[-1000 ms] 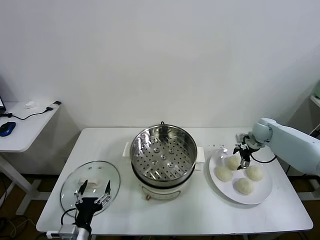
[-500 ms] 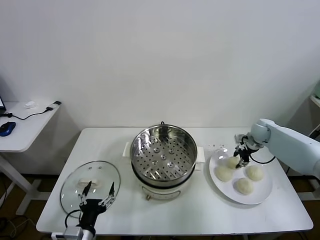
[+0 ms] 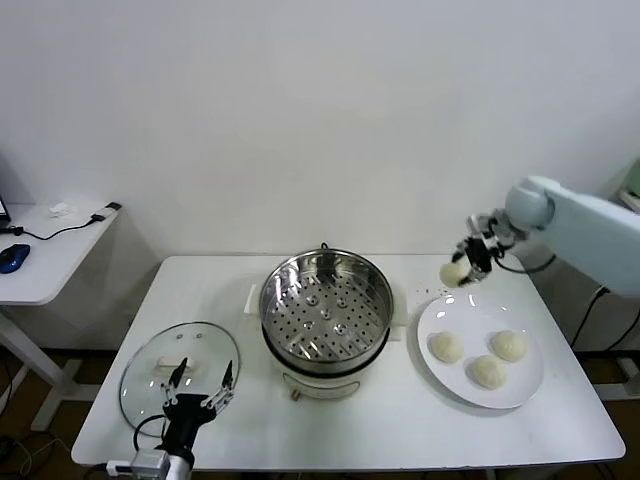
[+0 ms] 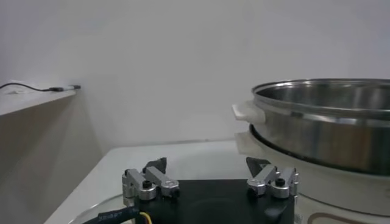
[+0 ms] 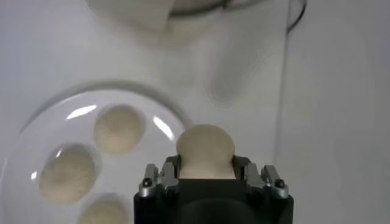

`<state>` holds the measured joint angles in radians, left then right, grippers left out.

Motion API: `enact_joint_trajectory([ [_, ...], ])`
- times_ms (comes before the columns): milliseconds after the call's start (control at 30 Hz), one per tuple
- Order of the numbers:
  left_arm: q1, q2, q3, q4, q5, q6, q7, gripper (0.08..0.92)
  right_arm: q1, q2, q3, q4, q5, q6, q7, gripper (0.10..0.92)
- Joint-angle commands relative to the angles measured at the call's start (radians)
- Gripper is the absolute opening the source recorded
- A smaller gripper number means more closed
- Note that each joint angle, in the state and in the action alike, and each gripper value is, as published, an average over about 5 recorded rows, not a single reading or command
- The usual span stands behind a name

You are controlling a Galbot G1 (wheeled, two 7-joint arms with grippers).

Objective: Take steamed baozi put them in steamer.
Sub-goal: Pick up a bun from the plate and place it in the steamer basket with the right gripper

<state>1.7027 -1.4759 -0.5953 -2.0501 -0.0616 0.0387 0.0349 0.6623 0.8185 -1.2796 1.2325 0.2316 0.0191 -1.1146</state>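
Three baozi lie on a plate at the white table's right end, w/ a plain white wall behind. Right gripper holds a 4th bun between closed jaws, above the plate's far-left rim, right of the steamer. Bun is round, no clear long axis. Left gripper hangs wide open by the glass lid.

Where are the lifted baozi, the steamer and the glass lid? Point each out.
lifted baozi (image 3: 455,273), head view, its rounded side below the right gripper (image 3: 470,262).
steamer (image 3: 325,318), head view, the perforated tray inside.
glass lid (image 3: 150,360), head view, bare glass near the rim.
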Motion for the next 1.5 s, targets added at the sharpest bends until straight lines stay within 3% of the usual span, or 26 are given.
enact_joint_trajectory([
  [33, -0.002, 0.003, -0.001, -0.002, -0.001, 0.001, 0.000, 0.823, 0.298, 0.086, -0.066, 0.284, 0.010, 0.114, -0.055, 0.577],
  [167, -0.006, 0.005, -0.005, -0.001, -0.002, 0.001, 0.000, 0.823, 0.310, 0.183, -0.121, 0.397, -0.002, 0.179, -0.034, 0.577],
  [300, -0.012, 0.002, -0.005, 0.002, -0.002, 0.002, 0.000, 0.823, 0.258, 0.293, -0.179, 0.403, -0.095, 0.272, 0.029, 0.577],
  [500, -0.014, -0.006, -0.005, -0.002, 0.002, 0.003, 0.000, 0.823, 0.122, 0.413, -0.172, 0.214, -0.366, 0.484, 0.092, 0.577],
  [667, -0.009, -0.010, -0.007, -0.003, 0.004, 0.002, 0.000, 0.823, 0.004, 0.434, -0.134, 0.057, -0.482, 0.550, 0.113, 0.577],
  [1300, -0.021, -0.011, -0.008, 0.007, 0.005, 0.005, -0.001, 0.823, -0.201, 0.503, -0.029, -0.220, -0.600, 0.595, 0.231, 0.588],
  [1500, -0.023, -0.010, -0.006, 0.009, 0.004, 0.005, -0.001, 0.823, -0.203, 0.517, -0.036, -0.221, -0.582, 0.602, 0.232, 0.733],
])
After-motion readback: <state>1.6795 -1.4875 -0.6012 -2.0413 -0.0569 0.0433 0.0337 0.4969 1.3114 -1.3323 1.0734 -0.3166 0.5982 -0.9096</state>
